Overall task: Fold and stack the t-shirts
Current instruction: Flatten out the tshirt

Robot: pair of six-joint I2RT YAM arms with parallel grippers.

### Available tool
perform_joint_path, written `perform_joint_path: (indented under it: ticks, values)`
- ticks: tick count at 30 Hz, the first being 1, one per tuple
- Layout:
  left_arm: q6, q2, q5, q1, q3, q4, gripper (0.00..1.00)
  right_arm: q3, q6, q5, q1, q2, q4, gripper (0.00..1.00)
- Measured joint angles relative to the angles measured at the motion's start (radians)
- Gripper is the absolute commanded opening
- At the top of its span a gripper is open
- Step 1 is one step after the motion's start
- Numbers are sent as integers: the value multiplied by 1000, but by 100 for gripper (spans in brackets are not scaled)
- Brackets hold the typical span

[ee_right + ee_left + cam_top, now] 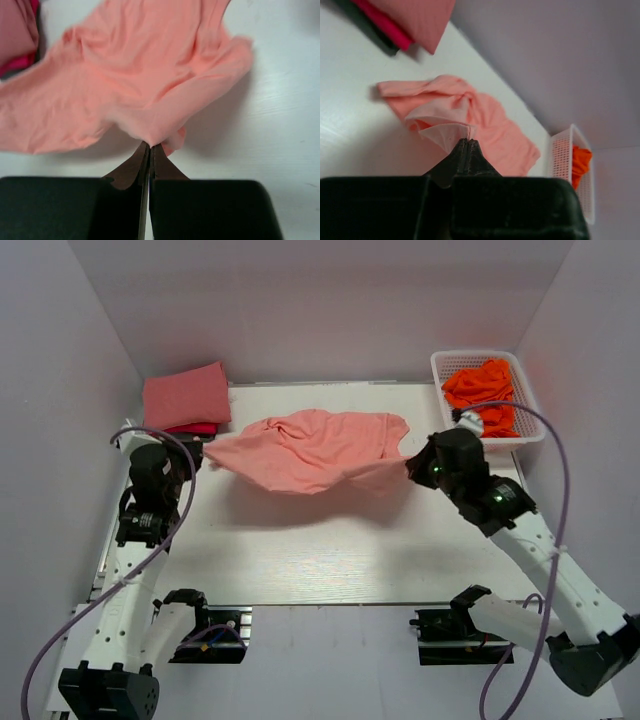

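A salmon pink t-shirt (pixel 310 452) hangs crumpled above the white table (pixel 330 550), stretched between both arms and casting a shadow below it. My left gripper (pixel 203 462) is shut on its left edge; in the left wrist view that gripper (pixel 465 141) pinches a pale fold of the t-shirt (pixel 470 112). At the right, my right gripper (pixel 410 466) is shut on the other edge, and the right wrist view shows this gripper (pixel 150 146) holding a bunched tip of the t-shirt (pixel 135 75). Folded rose pink t-shirts (pixel 186 397) lie stacked at the back left.
A white mesh basket (pixel 527 400) at the back right holds orange cloth (pixel 484 390). The folded stack rests on a deeper pink folded piece (pixel 192 428). White walls enclose the table on three sides.
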Motion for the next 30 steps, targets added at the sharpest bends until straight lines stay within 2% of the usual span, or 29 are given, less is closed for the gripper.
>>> perform_joint_path:
  ticks: [7, 14, 21, 30]
  values:
    - [38, 55, -31, 0, 218, 23, 0, 219, -79, 250, -8, -76, -60, 0]
    - [132, 53, -51, -1, 432, 52, 0, 480, -235, 356, -10, -79, -32, 0]
    - [240, 45, -44, 0, 645, 47, 0, 711, -378, 323, -9, -69, -18, 0]
    - [318, 18, 33, 1, 868, 19, 0, 993, -501, 128, -9, -61, -19, 0]
